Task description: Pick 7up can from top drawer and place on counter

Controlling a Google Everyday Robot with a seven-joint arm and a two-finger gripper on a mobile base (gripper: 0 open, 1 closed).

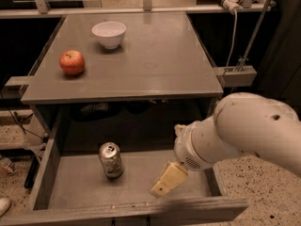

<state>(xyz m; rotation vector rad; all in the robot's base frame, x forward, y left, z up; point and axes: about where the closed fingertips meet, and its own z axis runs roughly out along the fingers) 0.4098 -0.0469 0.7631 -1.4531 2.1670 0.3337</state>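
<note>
The 7up can (110,160) stands upright in the open top drawer (51,161), left of its middle, pull-tab up. My gripper (162,184) hangs over the drawer floor to the right of the can, a little lower in the view, and is apart from it. Only one cream-coloured finger (168,179) shows; the white arm (244,133) comes in from the right. The grey counter (155,55) lies above the drawer.
A red apple (72,62) sits on the counter's left side and a white bowl (109,34) at its back. The drawer's front panel (141,211) runs along the bottom. A metal bracket and pole (240,69) stand to the right of the counter.
</note>
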